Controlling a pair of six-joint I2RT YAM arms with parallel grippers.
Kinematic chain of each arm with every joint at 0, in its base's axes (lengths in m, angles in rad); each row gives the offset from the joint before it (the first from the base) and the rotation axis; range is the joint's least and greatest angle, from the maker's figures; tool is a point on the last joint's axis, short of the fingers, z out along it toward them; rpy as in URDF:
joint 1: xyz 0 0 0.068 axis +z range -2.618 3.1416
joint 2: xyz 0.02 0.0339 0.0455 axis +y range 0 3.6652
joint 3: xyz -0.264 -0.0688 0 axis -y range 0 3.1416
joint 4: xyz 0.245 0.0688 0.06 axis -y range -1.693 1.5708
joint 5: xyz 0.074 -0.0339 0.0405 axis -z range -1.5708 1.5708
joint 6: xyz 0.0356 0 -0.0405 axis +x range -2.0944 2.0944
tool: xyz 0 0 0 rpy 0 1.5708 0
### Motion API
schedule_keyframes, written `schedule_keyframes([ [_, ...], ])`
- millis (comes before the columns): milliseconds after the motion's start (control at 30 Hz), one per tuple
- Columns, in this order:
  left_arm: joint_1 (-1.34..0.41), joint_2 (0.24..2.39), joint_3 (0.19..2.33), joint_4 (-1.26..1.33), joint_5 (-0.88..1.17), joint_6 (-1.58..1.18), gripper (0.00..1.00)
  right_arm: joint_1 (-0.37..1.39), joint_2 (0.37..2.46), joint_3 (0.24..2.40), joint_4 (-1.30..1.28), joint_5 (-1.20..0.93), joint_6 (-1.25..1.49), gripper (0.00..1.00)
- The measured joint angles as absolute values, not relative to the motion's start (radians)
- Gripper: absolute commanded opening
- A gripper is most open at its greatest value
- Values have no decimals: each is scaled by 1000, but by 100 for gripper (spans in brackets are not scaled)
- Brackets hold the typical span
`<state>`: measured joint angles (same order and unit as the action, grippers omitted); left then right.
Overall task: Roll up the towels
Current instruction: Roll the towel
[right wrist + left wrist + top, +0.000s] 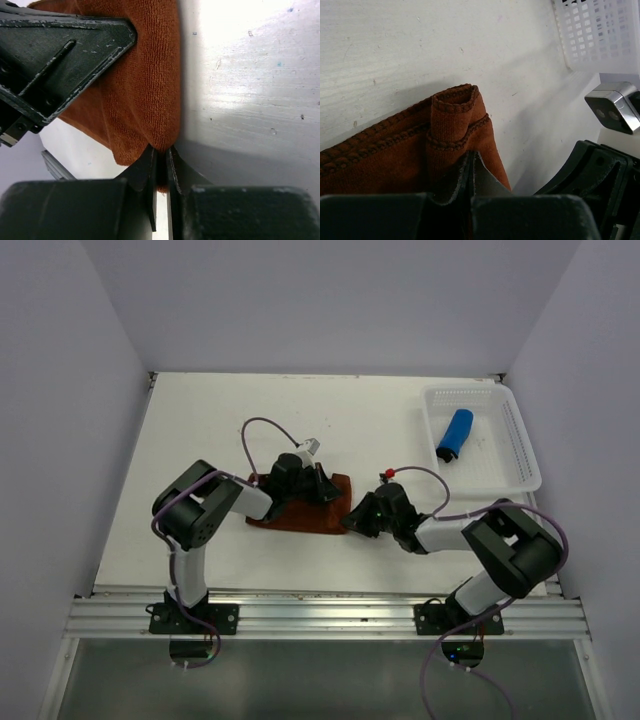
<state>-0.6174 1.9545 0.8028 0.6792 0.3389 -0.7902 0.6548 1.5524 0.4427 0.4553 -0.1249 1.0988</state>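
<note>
A: Rust-brown towel (305, 508) lies flat mid-table (200, 440), long axis running left to right. Folded into a short band already, hem doubled at the far right corner.

B: Which arm is on it?

A: Both. Left pincer (471, 172) sits over the towel's far edge, jaws pressed together with cloth pinched between them. Right pincer (161, 159) is at the towel's right end, jaws nearly together, a fold of the brown edge caught in the narrow gap.

B: So the towel lies which way from the right pincer?

A: To its left, stretching away toward the left arm. My guess is that any roll would travel along that long axis, right end toward left, or from the near edge toward the far one; I cannot tell which from here.

B: And the other towel?

A: Blue towel (456, 434), rolled into a tube by the look of it, lies in the white basket (522, 445) at the far right, well apart from both arms. Right arm is nearer to it.
</note>
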Motion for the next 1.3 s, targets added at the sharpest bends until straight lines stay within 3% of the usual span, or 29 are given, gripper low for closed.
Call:
schedule_keyframes([
  [33, -617, 1951, 803, 674, 338, -790, 0, 655, 1552, 443, 450, -125, 1092, 0],
  [567, -596, 1866, 853, 526, 329, -764, 0, 702, 1256, 631, -205, 42, 666, 0],
  [1200, -596, 1723, 852, 505, 398, -860, 0, 913, 1306, 791, -539, 363, 526, 0],
  [1300, -596, 1727, 852, 504, 418, -882, 11, 959, 1340, 815, -559, 415, 514, 0],
])
